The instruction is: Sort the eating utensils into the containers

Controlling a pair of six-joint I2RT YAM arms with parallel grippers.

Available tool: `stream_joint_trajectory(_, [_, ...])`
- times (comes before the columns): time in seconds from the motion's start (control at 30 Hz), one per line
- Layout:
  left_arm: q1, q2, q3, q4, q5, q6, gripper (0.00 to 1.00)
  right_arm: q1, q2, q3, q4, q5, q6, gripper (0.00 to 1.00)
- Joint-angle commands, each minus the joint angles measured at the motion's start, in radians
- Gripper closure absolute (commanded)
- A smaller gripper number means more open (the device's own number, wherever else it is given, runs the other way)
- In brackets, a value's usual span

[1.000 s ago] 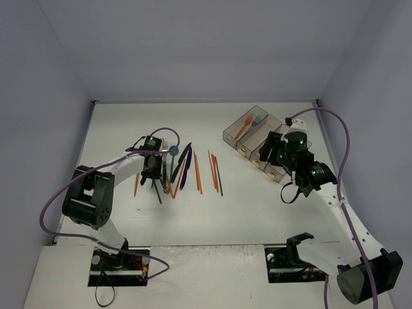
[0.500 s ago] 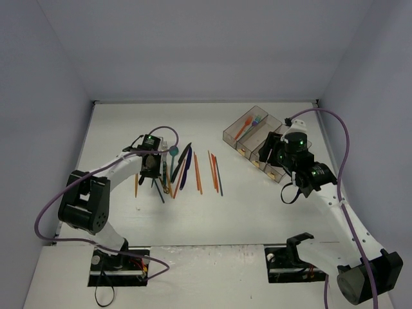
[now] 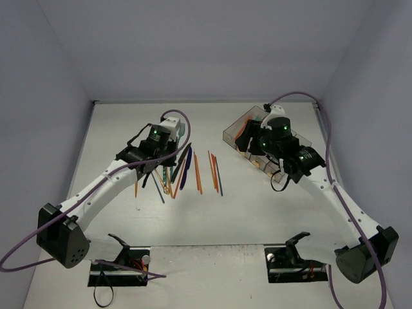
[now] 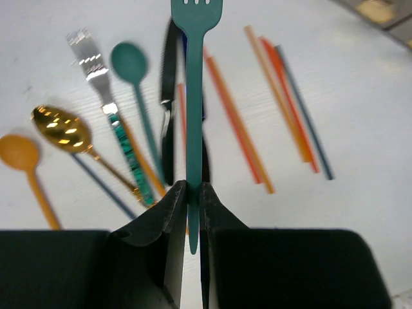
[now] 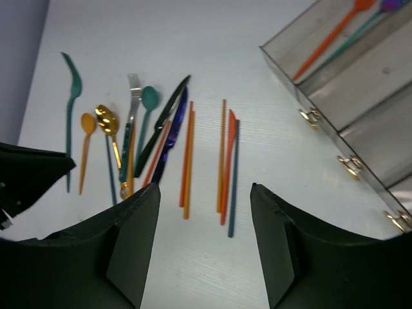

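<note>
The left gripper (image 4: 192, 193) is clamped fully shut on the handle end of a teal fork (image 4: 195, 96). The fork's stem runs straight out from between the jaws toward the top of the wrist frame, tines leading. Beneath it, out of focus, the loose utensils (image 4: 228, 103) lie fanned on the white table (image 4: 373, 129), among them a gold spoon (image 4: 61, 125) and a teal spoon (image 4: 129, 61).

In the top view this gripper sits centre-left above that spread. The containers (image 3: 233, 132) lie to its right, well apart, with the orange and dark sticks between. Each bin's long axis slants from lower left to upper right of that frame, so the fork probably needs turning to match before it goes in.

The right gripper (image 5: 205, 193) stands about half open and holds nothing. It hovers near the bins and is much the nearer arm, though the fork is in the left.
</note>
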State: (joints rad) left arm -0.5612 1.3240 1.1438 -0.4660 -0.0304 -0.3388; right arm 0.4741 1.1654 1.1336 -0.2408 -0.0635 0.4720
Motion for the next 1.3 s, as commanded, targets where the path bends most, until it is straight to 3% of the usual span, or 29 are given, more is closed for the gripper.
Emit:
stream_joint_trajectory(0.0, [-0.107, -0.033, 0.099, 0.069, -0.04, -0.07, 1.0, 0.057, 0.078, 0.11, 0.103, -0.042, 0.092, 0.45])
stream_joint_trajectory(0.33, [-0.247, 0.033, 0.227, 0.092, -0.094, -0.138, 1.0, 0.141, 0.213, 0.182, 0.228, -0.059, 0.166, 0.5])
stream_joint_trajectory(0.8, [-0.255, 0.057, 0.254, 0.098, -0.079, -0.158, 1.0, 0.195, 0.262, 0.196, 0.29, -0.035, 0.178, 0.56])
stream_joint_trajectory(1.03, [-0.255, 0.055, 0.249, 0.11, -0.062, -0.163, 1.0, 0.204, 0.279, 0.173, 0.308, -0.032, 0.189, 0.69])
stream_joint_trajectory(1.27, [-0.256, 0.062, 0.246, 0.11, -0.055, -0.159, 1.0, 0.208, 0.28, 0.146, 0.319, -0.02, 0.19, 0.98])
